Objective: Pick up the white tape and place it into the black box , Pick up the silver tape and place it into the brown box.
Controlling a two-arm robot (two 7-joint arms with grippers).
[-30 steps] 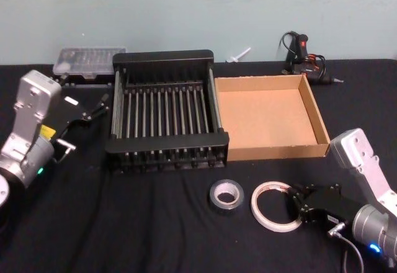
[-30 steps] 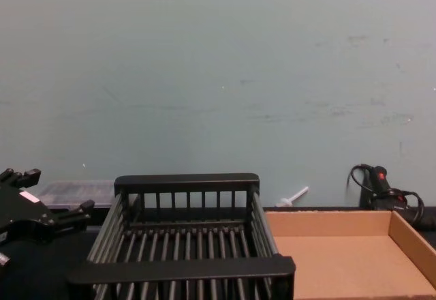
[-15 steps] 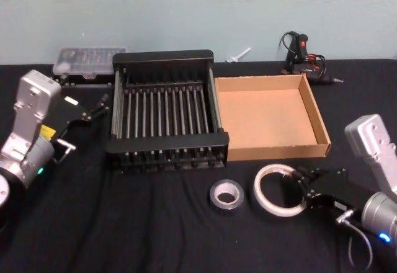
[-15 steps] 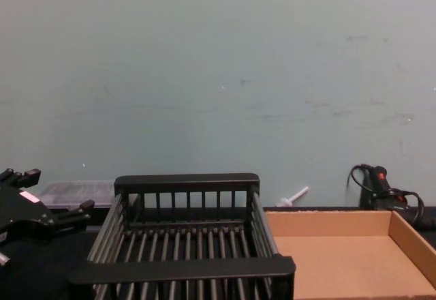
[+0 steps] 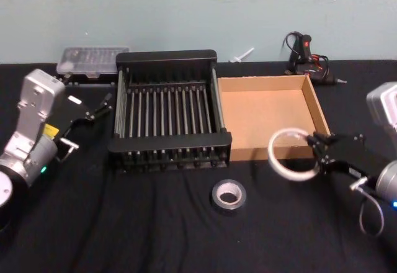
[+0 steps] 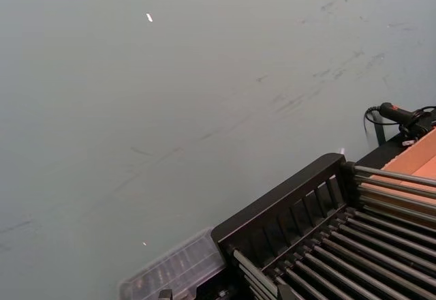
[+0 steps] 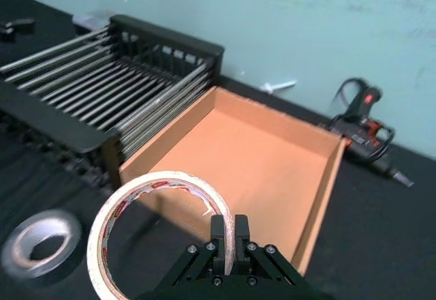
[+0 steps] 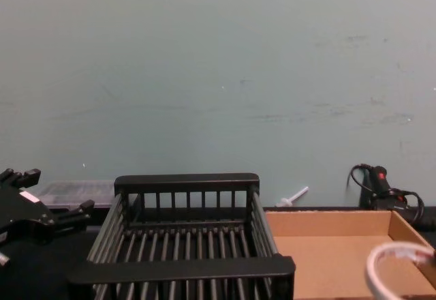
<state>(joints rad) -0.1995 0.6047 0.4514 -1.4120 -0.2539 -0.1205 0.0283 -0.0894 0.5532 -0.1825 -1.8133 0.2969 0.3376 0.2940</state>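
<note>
Over the front wall of the brown box [image 5: 268,116], my R claw [image 5: 315,151] has the white tape [image 5: 290,155] clamped by its rim, roll held clear of the bench [image 5: 155,229]. The R wrist view confirms: both fingers pinch the band of the white tape [image 7: 161,235], red print visible on its face. Change vs. 1 s ago: the roll lay flat on the bench beside the silver tape; it is now lifted and carried back and to the R, in front of the brown box. Judgement: pick step done, transfer step open. Target is the black box [image 5: 170,113], which sits to the L of the brown box, so I need a leftward traverse, not a drop at the current position.

The silver tape [image 5: 227,194] lies flat on the bench, near the front of the black box, untouched; it comes second, dest. brown box.

L claw [image 5: 93,108] is parked off the L side of the black box, fingers spread, idle.

Obstructions: the black box's near rim and the shared wall between the boxes; I judge the roll must clear both. Behind the boxes: a clear plastic parts case [image 5: 92,59] and a glue gun [image 5: 305,53] w/ cable, both out of the path.
</note>
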